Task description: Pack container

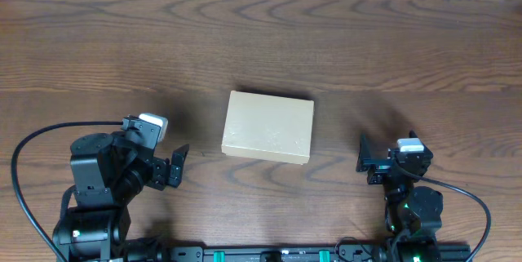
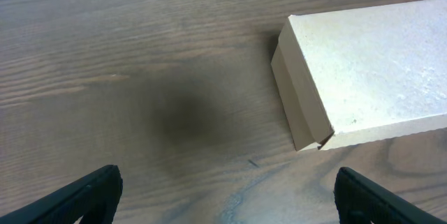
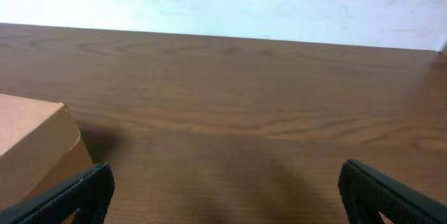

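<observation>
The container is a plain tan cardboard box, lid shut, lying flat at the middle of the wooden table. It shows at the upper right of the left wrist view and at the lower left edge of the right wrist view. My left gripper is open and empty, to the left of the box and apart from it; its fingers frame bare wood. My right gripper is open and empty, to the right of the box; its fingers frame bare wood. No markers or tape roll are in view.
The wooden table stretches far behind the box up to a pale wall. Black cables loop from both arm bases at the front left and front right.
</observation>
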You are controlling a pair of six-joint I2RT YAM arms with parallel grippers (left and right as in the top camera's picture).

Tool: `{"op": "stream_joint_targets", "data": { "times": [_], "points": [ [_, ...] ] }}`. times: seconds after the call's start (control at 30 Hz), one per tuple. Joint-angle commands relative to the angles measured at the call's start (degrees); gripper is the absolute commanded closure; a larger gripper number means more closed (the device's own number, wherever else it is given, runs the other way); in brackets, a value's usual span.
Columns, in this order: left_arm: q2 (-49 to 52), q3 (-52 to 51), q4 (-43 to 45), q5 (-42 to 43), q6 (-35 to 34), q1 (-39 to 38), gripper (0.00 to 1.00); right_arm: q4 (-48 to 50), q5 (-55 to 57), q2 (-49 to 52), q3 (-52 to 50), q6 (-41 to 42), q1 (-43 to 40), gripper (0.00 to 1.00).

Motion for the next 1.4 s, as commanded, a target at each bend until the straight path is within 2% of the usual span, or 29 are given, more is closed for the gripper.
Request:
{"op": "stream_joint_targets", "data": {
  "times": [0.0, 0.87, 1.07, 1.13, 1.23, 1.37],
  "points": [
    [-0.09, 0.02, -0.04, 0.61, 1.05, 0.17, 0.04, 0.17, 0.50, -0.59, -0.52, 1.44, -0.52, 0.01],
    [-1.11, 0.02, -0.28, -0.55, 1.05, -0.44, 0.05, 0.17, 0.50, -0.59, -0.52, 1.44, -0.52, 0.01],
    [-9.88, -0.09, -13.22, 0.92, 0.74, -0.46, 0.05, 0.17, 0.52, -0.59, -0.52, 1.44, -0.52, 0.01],
    [-14.40, -0.68, -14.43, 3.04, 0.81, -0.46, 0.04, 0.17, 0.50, -0.59, -0.52, 1.44, -0.52, 0.01],
    [-20.35, -2.27, -12.46, 2.54, 0.85, -0.46, 0.05, 0.17, 0.52, -0.59, -0.52, 1.44, -0.52, 0.01],
    [-27.58, -8.39, -3.61, -0.57, 0.83, -0.46, 0.05, 0.17, 0.52, -0.59, -0.52, 1.44, -0.52, 0.01]
  ]
}}
